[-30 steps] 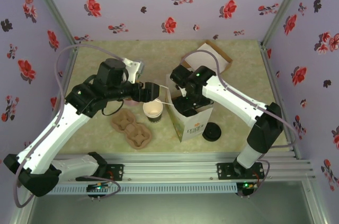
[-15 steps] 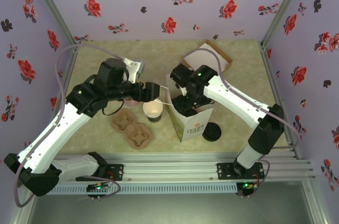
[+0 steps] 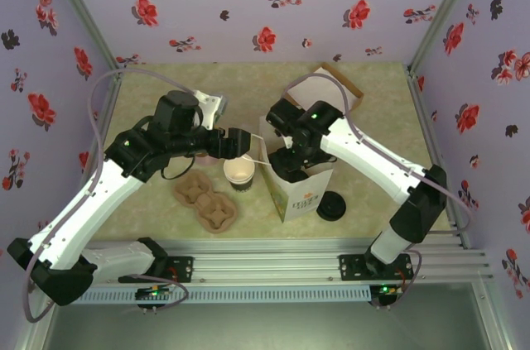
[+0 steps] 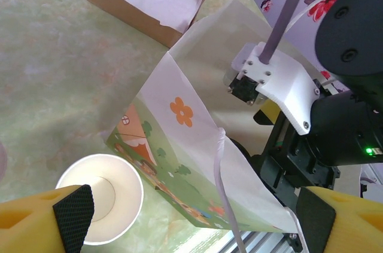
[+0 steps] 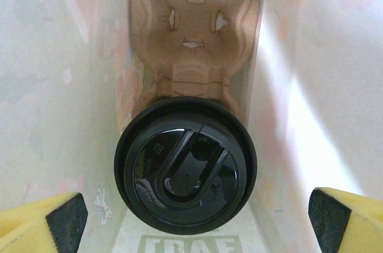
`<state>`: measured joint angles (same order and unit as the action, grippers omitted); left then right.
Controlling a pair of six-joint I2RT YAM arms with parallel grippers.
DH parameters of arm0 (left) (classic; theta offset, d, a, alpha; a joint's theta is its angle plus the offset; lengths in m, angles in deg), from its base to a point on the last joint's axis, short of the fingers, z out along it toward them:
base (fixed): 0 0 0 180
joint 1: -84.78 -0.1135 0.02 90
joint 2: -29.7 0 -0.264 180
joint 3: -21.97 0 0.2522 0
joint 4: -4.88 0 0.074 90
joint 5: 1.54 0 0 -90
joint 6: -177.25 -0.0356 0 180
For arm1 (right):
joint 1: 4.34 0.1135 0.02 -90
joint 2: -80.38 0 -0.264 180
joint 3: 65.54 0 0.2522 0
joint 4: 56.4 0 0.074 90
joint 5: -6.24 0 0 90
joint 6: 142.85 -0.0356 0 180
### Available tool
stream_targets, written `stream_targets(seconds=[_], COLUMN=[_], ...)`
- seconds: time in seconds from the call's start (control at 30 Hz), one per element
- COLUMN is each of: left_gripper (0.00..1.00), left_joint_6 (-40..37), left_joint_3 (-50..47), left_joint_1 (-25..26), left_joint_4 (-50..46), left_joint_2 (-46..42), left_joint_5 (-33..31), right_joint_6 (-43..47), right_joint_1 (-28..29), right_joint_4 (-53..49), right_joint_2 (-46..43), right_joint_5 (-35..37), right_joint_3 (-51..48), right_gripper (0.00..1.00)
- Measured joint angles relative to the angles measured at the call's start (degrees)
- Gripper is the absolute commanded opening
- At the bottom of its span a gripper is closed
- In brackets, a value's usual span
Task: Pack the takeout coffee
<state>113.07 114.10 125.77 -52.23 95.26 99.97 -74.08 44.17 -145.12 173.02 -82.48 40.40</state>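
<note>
The paper bag, white with a printed cartoon picture, stands open in the middle of the pale, marbled worktop. The right hand reaches down into it, fingers spread wide and gripping nothing. Below it, inside the bag, a glossy round black lid sits at one end of a moulded brown pulp carrier; the cup under it is hidden. Just left of the bag stands an uncovered paper cup, white inside and dark on its lower wall. The left hand hovers over the cup's far side, opened wide and empty. A second black lid lies right of the bag. A two-cup pulp carrier lies near-left of the cup.
</note>
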Motion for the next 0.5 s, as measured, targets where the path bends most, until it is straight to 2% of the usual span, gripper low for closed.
stream_targets(seconds=[0.5], left_gripper=[0.9], left_joint_6=[0.02], left_joint_3=[0.0], left_joint_1=[0.13], left_joint_4=[1.29], left_joint_2=[0.07], left_joint_5=[0.04], right_joint_6=[-0.42], right_joint_1=[0.66], right_joint_4=[0.09], right_joint_2=[-4.48], right_joint_5=[0.11], right_joint_3=[1.18], right_gripper=[0.95])
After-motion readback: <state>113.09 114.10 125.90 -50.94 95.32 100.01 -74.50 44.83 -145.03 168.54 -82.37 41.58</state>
